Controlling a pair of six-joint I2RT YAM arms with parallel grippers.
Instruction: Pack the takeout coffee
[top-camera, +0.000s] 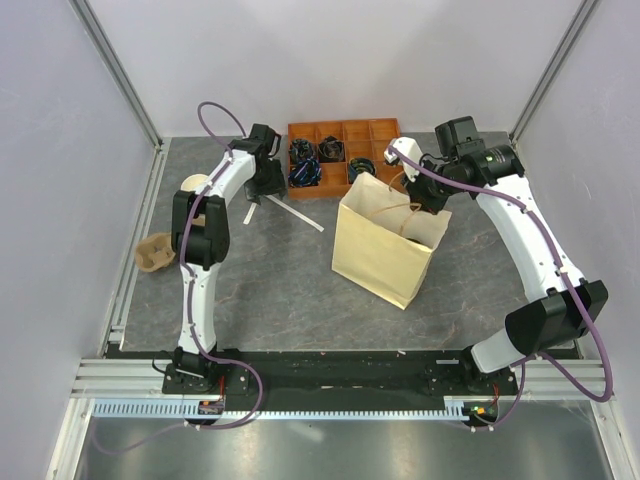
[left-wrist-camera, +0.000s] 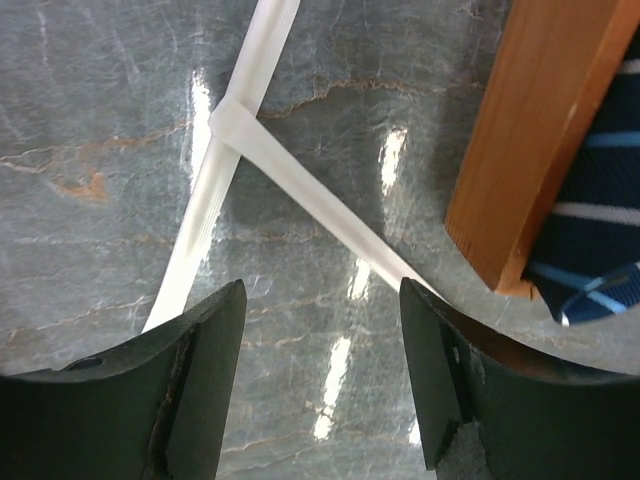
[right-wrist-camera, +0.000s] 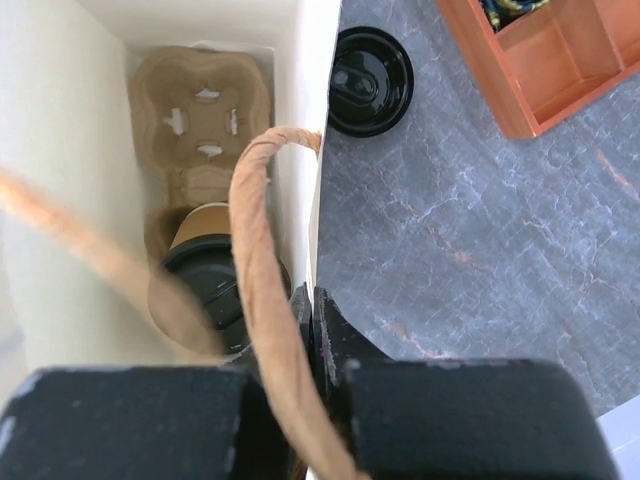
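The takeout coffee (right-wrist-camera: 203, 288), a brown paper cup with a black lid, stands inside the paper bag (top-camera: 383, 250), seated in a tan pulp carrier (right-wrist-camera: 203, 110) on the bag's floor. It is mostly hidden in the top view. My right gripper (right-wrist-camera: 313, 312) is shut on the bag's back wall at the rim, also seen in the top view (top-camera: 432, 207), with the twisted paper handle (right-wrist-camera: 258, 260) draped across it. My left gripper (left-wrist-camera: 320, 300) is open and empty, low over the table by two crossed white stir sticks (left-wrist-camera: 250, 135), left of the bag (top-camera: 266, 182).
An orange compartment tray (top-camera: 345, 133) with dark items stands behind the bag; its corner (left-wrist-camera: 525, 150) is right of my left gripper. A loose black lid (right-wrist-camera: 370, 80) lies between bag and tray. A second pulp carrier (top-camera: 153, 252) and a lidless cup (top-camera: 194, 184) sit far left.
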